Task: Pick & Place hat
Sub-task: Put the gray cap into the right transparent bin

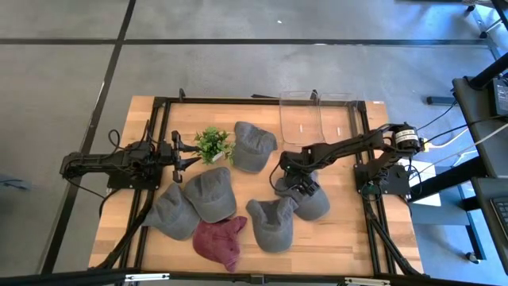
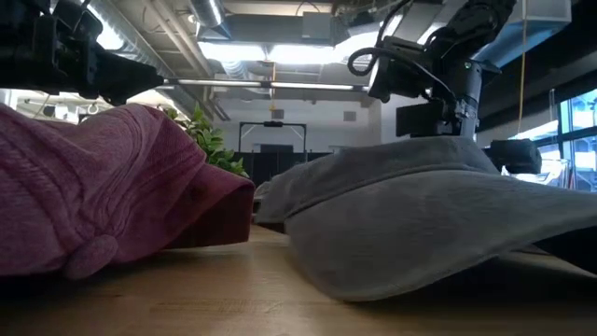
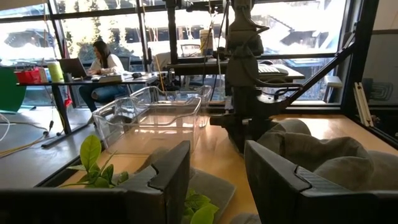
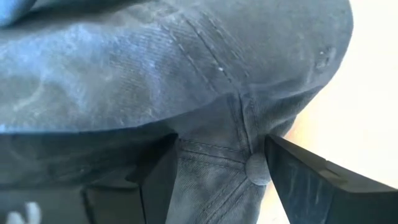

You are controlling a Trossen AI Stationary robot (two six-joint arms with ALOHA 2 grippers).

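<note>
Several grey hats and one maroon hat (image 1: 221,241) lie brim-down on the wooden table. My right gripper (image 1: 298,181) reaches in from the table's right side and stands open over the grey hat (image 1: 311,202) nearest it. In the right wrist view my right gripper (image 4: 217,168) straddles that hat's crown beside its top button (image 4: 257,169). My left gripper (image 1: 190,155) waits open at the table's left, next to the small green plant (image 1: 213,144), and touches nothing. My right gripper comes down from above onto the crown of the grey hat (image 4: 211,93). Its open fingers (image 4: 305,180) stand on either side of a ridge of cloth, one finger against the top button. The hat lies on the table under them.
Two clear plastic bins (image 1: 317,119) stand at the far edge. Other grey hats lie at the far middle (image 1: 252,145), left of centre (image 1: 208,193), (image 1: 173,210) and near the front (image 1: 271,222). A black frame (image 1: 159,127) runs around the table. A person sits at a desk (image 3: 106,62) beyond.
</note>
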